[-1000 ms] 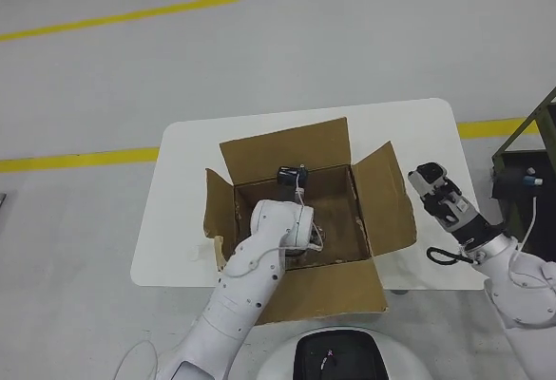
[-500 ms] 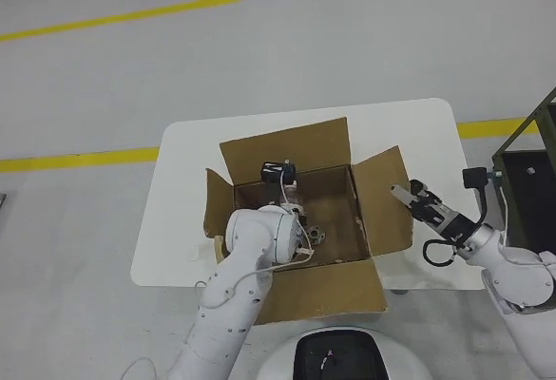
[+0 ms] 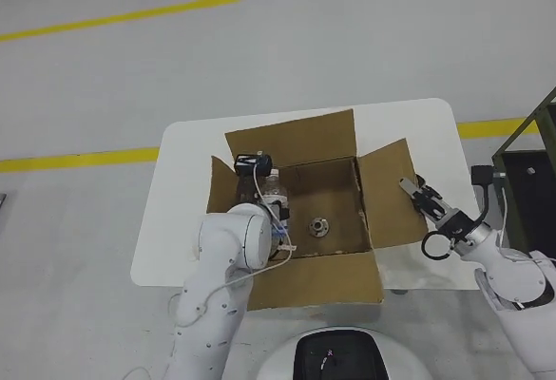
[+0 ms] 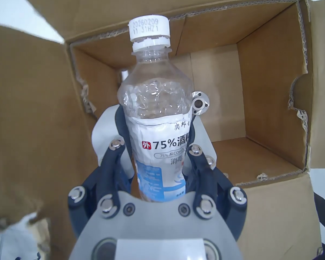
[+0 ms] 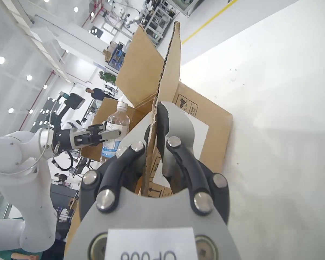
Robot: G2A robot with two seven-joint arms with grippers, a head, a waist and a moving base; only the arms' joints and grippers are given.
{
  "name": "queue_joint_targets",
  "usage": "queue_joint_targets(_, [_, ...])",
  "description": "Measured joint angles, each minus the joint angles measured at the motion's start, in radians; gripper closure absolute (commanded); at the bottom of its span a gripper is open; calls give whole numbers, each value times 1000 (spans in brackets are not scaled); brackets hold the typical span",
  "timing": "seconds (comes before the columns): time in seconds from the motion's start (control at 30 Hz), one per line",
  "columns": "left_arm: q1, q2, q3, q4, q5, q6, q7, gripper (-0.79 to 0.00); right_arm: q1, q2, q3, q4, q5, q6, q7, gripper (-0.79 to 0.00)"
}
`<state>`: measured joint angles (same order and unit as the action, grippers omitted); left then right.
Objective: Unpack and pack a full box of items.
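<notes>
An open cardboard box [image 3: 339,275] stands on the white table [image 3: 178,209]. My left gripper [image 3: 266,190] is shut on a clear bottle [image 3: 276,197] with a white cap, held over the left part of the box's inside. In the left wrist view the bottle [image 4: 154,96] stands upright between the fingers [image 4: 112,161] of that gripper [image 4: 155,128], above the box's inside [image 4: 262,87]. A small metal flange [image 3: 317,226] lies on the box floor [image 4: 200,103]. My right gripper [image 3: 413,189] sits at the right flap [image 3: 390,195]; its jaws [image 5: 158,128] are shut on the flap's edge [image 5: 169,63].
A dark green rack [image 3: 544,142] stands off the table's right side. The box's flaps stand out on all sides, the near one [image 3: 330,280] toward me. Bare table lies left of the box and at the far right corner [image 3: 420,123].
My left arm has drawn the bottle up and toward the box's left wall. The right gripper swung in and closed on the right flap; the box shifted slightly.
</notes>
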<state>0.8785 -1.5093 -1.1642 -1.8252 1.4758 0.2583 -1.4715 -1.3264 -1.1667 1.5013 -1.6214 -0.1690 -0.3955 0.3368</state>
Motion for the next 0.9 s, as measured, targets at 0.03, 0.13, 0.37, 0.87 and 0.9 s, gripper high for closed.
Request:
queue_joint_targets(0.03, [0,0,-4,-7,3,0,-1,0,-2,-1,2,0,3,-5,-14,0])
queue_joint_targets(0.13, [1,1,-20,-28,13,2,-4,0,-8,-1,9,-2,0,-13,-48,0])
queue_joint_targets(0.37, [-1,4,-67,-70,42,-5,-11,0,-11,1,16,7,-21,4,-35,0])
queue_joint_targets(0.87, [11,20,-220,-213,133,-44,-40,0,-28,6,53,-45,-89,16,-65,-785])
queue_joint_targets(0.9, [14,21,-235,-223,142,-45,-42,0,-32,7,56,-52,-95,16,-70,-785])
